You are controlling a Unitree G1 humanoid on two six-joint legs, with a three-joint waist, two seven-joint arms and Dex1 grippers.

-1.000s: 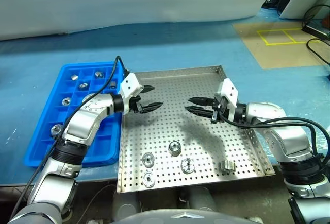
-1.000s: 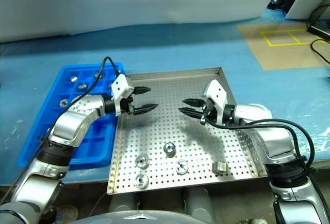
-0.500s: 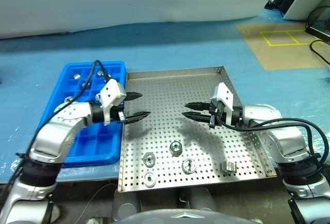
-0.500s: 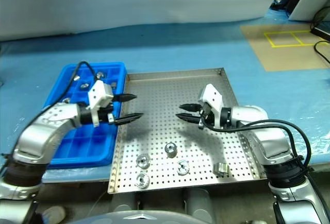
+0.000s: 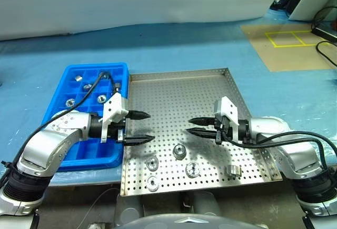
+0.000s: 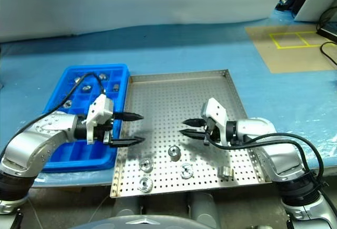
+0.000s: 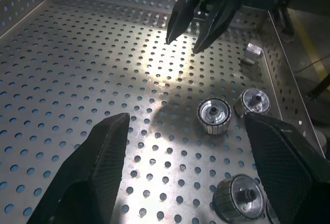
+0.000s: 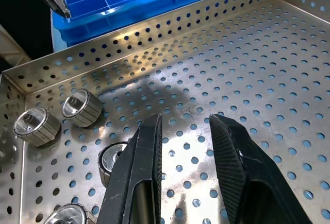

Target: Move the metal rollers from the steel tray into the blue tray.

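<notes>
1. The blue tray (image 5: 79, 118) is set at the left of the worktop (image 5: 184, 45), its right edge close beside the steel tray (image 5: 179, 87); a few rollers are already seated in its far compartments.
2. The left end effector (image 5: 141, 127) is held over the steel tray's left edge, fingers spread wide and empty, pointing right toward the tray's middle. It is judged to be positioned for a fresh pick.
3. Five metal rollers (image 5: 179, 151) are left on the near part of the steel tray's perforated floor: four grouped near the middle, one apart toward the near right corner.
4. The right end effector (image 5: 193, 125) is held above the tray, pointing left, fingers parted narrowly and gripping nothing.
5. The task is judged partly complete.
</notes>
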